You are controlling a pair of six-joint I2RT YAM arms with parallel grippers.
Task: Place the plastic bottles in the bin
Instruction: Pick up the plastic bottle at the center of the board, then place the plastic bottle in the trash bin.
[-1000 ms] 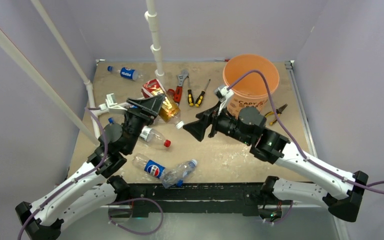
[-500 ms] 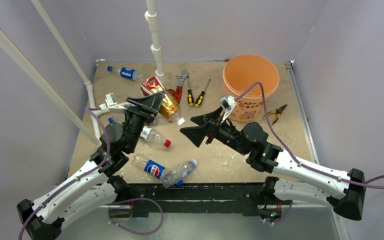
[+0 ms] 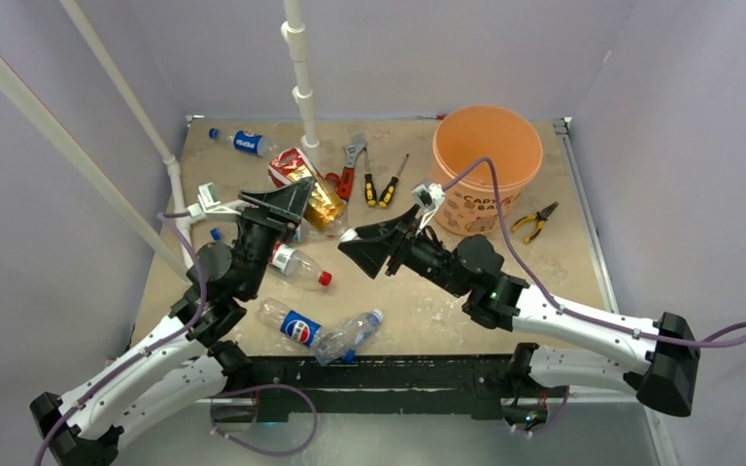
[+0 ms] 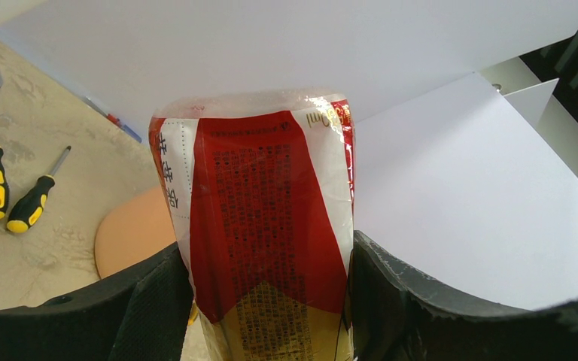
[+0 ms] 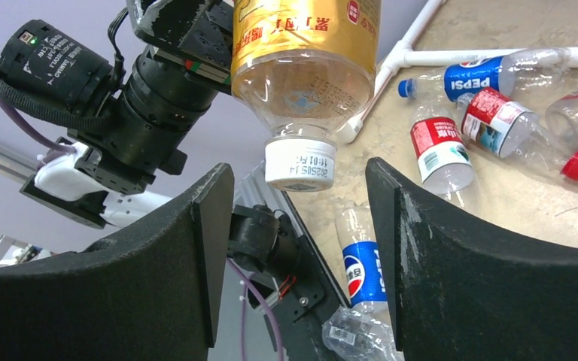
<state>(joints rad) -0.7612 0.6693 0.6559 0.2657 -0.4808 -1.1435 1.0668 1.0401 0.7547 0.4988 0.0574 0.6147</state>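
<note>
A red-and-gold labelled plastic bottle [image 3: 309, 194] is held off the table, and my left gripper [image 3: 287, 206] is shut on its body [image 4: 260, 226]. Its white cap [image 5: 299, 163] points at my right gripper [image 5: 299, 192], which is open with the cap at the mouth of its jaws, not touching either finger. On the table lie a red-capped bottle [image 3: 299, 264], a Pepsi bottle [image 3: 291, 325], a crushed clear one [image 3: 350, 335] and a far Pepsi bottle [image 3: 245, 142]. The orange bin [image 3: 534, 146] stands at the back right.
A red-handled wrench [image 3: 350, 160] and two yellow-black screwdrivers [image 3: 379, 184] lie behind the grippers. Pliers [image 3: 532, 218] lie right of the bin. A white pipe frame [image 3: 301, 87] rises at the back and runs along the left side.
My right gripper has swung left, away from the bin, up to the held bottle's cap, and its jaws have narrowed somewhat. The left gripper has kept its grip and shifted slightly.
</note>
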